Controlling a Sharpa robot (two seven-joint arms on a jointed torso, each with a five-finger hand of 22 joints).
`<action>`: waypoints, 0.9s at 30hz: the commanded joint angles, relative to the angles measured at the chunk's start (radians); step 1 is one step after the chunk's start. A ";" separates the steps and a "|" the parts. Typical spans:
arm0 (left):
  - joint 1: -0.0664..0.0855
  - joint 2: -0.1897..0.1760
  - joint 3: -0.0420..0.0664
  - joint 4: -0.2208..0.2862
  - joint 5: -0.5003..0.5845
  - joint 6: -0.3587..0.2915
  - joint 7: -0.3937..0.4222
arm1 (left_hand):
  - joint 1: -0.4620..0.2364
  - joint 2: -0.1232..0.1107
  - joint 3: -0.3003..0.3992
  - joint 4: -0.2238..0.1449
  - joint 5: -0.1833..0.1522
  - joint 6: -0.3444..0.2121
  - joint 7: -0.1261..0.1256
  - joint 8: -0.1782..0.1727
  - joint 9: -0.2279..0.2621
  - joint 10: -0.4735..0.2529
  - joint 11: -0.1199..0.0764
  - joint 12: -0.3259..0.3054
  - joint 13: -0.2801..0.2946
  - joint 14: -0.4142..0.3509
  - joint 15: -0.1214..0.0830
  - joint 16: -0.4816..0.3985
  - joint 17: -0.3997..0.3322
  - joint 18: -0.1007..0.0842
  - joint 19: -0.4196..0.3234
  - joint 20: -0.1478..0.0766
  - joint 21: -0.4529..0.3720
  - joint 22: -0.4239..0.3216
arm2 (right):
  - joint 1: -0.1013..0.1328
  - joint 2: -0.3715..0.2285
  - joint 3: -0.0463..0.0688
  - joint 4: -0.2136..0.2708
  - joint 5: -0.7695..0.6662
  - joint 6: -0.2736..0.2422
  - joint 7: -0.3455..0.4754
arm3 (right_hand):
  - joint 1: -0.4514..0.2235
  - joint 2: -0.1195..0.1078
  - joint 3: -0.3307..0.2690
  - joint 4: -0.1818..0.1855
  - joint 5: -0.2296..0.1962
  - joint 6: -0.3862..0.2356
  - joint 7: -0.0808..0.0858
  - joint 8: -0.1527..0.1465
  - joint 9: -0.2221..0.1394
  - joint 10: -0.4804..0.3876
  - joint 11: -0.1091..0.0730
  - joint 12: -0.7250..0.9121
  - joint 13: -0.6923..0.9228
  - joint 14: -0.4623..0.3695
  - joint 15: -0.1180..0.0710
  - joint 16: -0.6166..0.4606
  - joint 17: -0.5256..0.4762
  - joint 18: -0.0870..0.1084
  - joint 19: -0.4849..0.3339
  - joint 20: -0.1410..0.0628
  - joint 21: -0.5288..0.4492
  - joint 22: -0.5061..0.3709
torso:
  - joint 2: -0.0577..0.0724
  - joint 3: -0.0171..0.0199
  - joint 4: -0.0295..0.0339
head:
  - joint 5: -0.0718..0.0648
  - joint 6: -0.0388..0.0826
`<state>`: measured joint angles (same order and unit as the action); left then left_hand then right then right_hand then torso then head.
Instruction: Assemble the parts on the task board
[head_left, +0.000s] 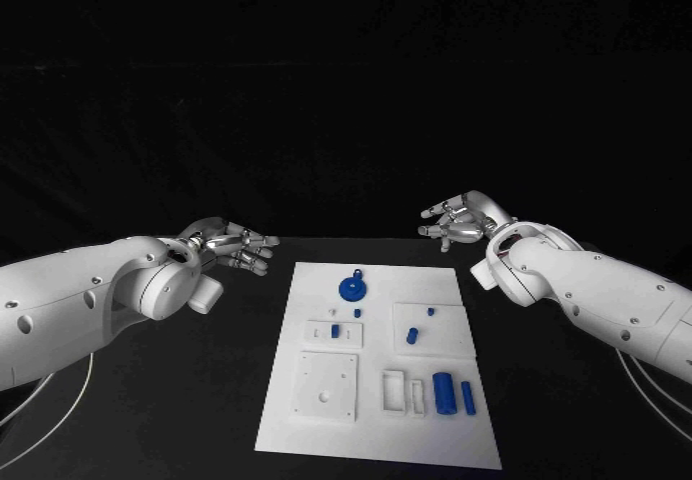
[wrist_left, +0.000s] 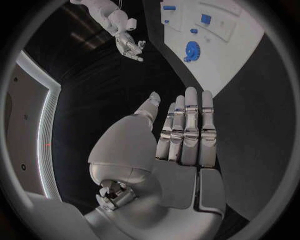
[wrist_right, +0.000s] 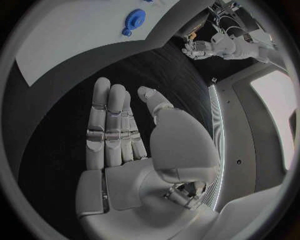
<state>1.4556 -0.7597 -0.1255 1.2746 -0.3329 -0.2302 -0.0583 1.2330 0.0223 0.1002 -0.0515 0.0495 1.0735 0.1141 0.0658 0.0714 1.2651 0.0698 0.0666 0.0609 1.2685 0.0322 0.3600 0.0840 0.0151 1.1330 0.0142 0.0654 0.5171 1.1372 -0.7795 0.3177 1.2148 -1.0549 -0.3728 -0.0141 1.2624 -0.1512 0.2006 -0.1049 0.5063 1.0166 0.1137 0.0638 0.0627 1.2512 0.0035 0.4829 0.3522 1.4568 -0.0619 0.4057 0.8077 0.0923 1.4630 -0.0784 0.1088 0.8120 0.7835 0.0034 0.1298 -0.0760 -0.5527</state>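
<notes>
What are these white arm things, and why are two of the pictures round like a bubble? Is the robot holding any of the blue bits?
It is a robot with two white arms, and each ends in a silver hand. The square picture comes from a camera on its head, looking down at a black table. There you see the left hand and the right hand, one on each side of a white task board.

The round pictures come from little cameras at the wrists, behind each hand, so the left hand and right hand look huge.

On the board lie small blue parts, such as a round blue wheel and a blue cylinder.

Nothing is held. Both hands are empty, with their fingers stretched out.
</notes>
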 joint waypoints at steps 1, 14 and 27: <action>0.001 0.006 0.000 -0.002 0.027 -0.017 0.030 | 0.008 -0.006 0.005 0.000 0.006 0.007 -0.003 0.000 0.000 0.010 0.001 -0.001 0.000 0.009 0.001 -0.004 0.001 0.003 0.012 0.000 0.007 -0.017 | -0.001 0.001 0.000 0.000 0.010 0.011 0.017 | 0.000 0.009 0.000 -0.005 -0.004 -0.002 0.004 -0.002 0.000 0.007 0.000 -0.009 -0.004 -0.002 0.004 -0.006 -0.001 -0.008 0.004 0.001 0.002 -0.001 | 0.001 0.0013 -0.0004 | 0.001 0.002; 0.001 0.027 -0.001 -0.014 0.028 -0.009 0.027 | 0.011 -0.008 0.005 0.002 0.006 0.010 -0.004 0.000 0.000 0.018 -0.004 0.000 0.000 0.027 -0.010 0.034 0.020 0.002 0.037 -0.013 0.022 -0.018 | -0.001 -0.001 0.000 0.001 0.010 0.012 0.016 | 0.001 0.009 0.000 -0.006 -0.003 -0.002 0.004 -0.002 0.000 0.009 0.000 -0.010 -0.007 0.000 0.003 -0.003 -0.001 -0.008 0.006 0.000 0.004 -0.001 | 0.001 0.0026 -0.0007 | -0.001 0.003; 0.001 0.049 -0.003 -0.030 0.022 0.003 0.028 | 0.020 -0.006 0.010 0.000 0.007 0.016 -0.009 0.000 0.000 0.065 -0.021 0.000 0.000 0.049 -0.030 0.105 0.053 0.001 0.055 -0.033 0.062 0.027 | -0.002 0.002 0.000 -0.001 0.010 0.014 0.016 | 0.002 0.009 0.002 -0.007 -0.003 -0.002 0.004 -0.002 0.000 0.009 -0.001 -0.011 -0.007 0.001 0.003 -0.002 0.000 -0.008 0.006 0.000 0.006 0.000 | 0.002 0.0025 -0.0006 | -0.006 0.011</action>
<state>1.4555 -0.7151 -0.1289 1.2449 -0.3153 -0.2353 -0.0454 1.2463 0.0171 0.1051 -0.0521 0.0494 1.0842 0.1033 0.0658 0.0715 1.3240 0.0502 0.0666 0.0610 1.3205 0.0053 0.4613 0.1359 0.0151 1.1903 -0.0145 0.1216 0.5411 1.1363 -0.7782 0.3176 1.2139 -1.0474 -0.3716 -0.0097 1.2625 -0.1512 0.2033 -0.1076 0.5064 1.0177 0.1125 0.0638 0.0627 1.2547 0.0000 0.4779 0.3458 1.4568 -0.0619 0.4057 0.8078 0.0924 1.4630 -0.0784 0.1088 0.8121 0.7847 0.0065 0.1283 -0.0811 -0.5427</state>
